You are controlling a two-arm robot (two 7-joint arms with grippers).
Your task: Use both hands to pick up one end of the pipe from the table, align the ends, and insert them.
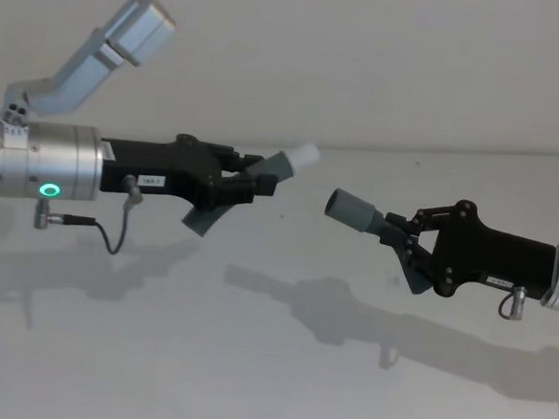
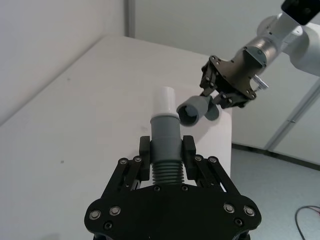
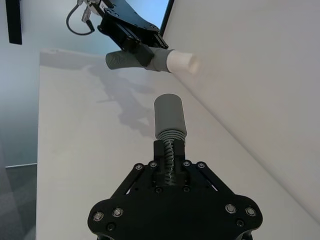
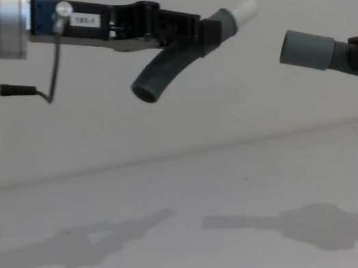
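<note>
Both pieces hang in the air above the table [image 1: 277,382]. The left gripper [image 1: 246,180] is clamped on the bent ribbed hose [image 4: 166,63] just behind its grey collar, and the white plug tip [image 1: 304,155] points across to the right. The right gripper [image 1: 404,239] is closed on the ribs of the other hose piece [image 3: 170,139], whose wide grey socket [image 1: 353,211] faces the plug. The two ends are near but apart, and the plug sits higher in the chest view.

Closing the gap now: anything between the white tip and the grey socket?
Nothing visible. Open air lies between the white tip of the left hose piece, in the left gripper, and the grey socket of the right hose piece, in the right gripper. The tip sits higher.
</note>
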